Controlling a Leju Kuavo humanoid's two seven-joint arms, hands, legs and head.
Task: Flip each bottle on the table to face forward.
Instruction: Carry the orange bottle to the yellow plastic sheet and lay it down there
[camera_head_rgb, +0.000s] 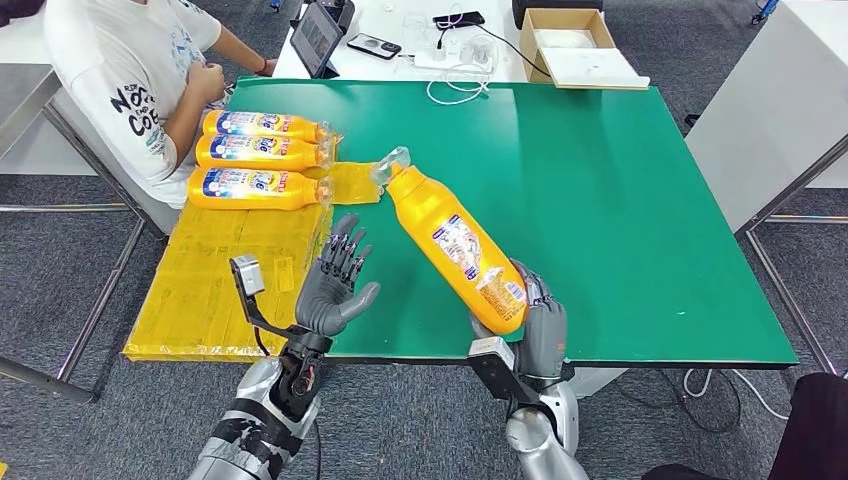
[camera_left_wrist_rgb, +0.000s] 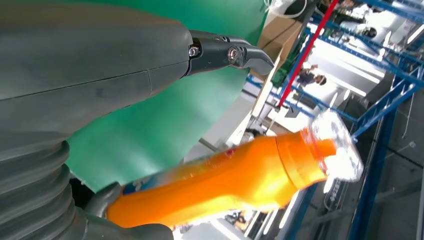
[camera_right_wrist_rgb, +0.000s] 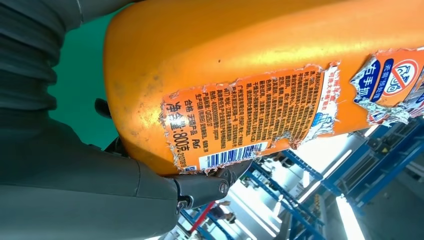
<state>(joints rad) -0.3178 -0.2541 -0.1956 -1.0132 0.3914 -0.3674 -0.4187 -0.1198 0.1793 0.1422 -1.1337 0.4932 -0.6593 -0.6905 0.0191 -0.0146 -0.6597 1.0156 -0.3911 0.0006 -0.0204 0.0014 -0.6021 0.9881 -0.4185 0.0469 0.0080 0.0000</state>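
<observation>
My right hand (camera_head_rgb: 535, 322) grips the base of an orange bottle (camera_head_rgb: 452, 238) with a clear cap, lifted over the green table (camera_head_rgb: 620, 190) and tilted, cap toward the far left. The torn back label with a barcode shows on the bottle (camera_right_wrist_rgb: 260, 90) in the right wrist view. My left hand (camera_head_rgb: 338, 282) is raised near the table's front edge, left of the bottle, fingers spread and holding nothing. The left wrist view shows the bottle (camera_left_wrist_rgb: 225, 182) beyond my left hand (camera_left_wrist_rgb: 90, 85). Three more orange bottles (camera_head_rgb: 262, 155) lie side by side on a yellow mat (camera_head_rgb: 225, 285), labels up.
A person in a white shirt (camera_head_rgb: 130, 80) sits at the table's far left corner beside the lying bottles. A tablet (camera_head_rgb: 317, 38), a phone (camera_head_rgb: 373, 46), cables and a cardboard box (camera_head_rgb: 575, 45) lie on the white table behind. A white table (camera_head_rgb: 780, 100) stands to the right.
</observation>
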